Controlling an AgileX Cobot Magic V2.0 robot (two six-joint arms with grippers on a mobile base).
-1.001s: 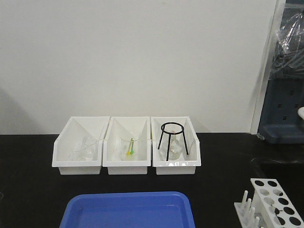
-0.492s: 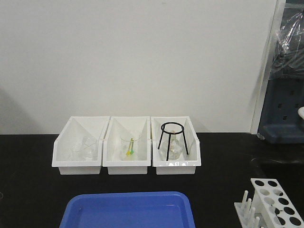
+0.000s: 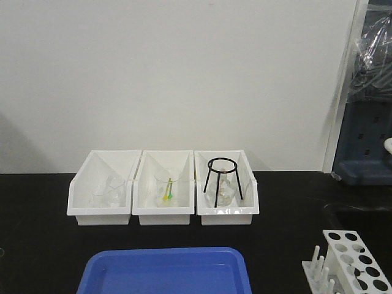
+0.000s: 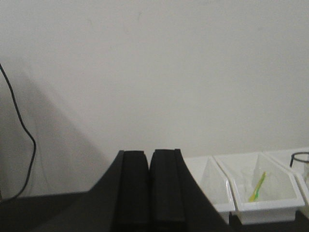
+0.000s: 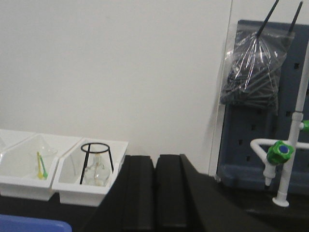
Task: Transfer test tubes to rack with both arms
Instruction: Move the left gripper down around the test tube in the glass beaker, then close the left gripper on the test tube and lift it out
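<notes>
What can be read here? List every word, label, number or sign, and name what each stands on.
None: no word, number, label or sign is legible in any view.
The three white bins, the rack, the blue tray, the pegboard and the bag hung on it show only plain surfaces.

Three white bins — one blue tray, one rack, one black tripod.
</notes>
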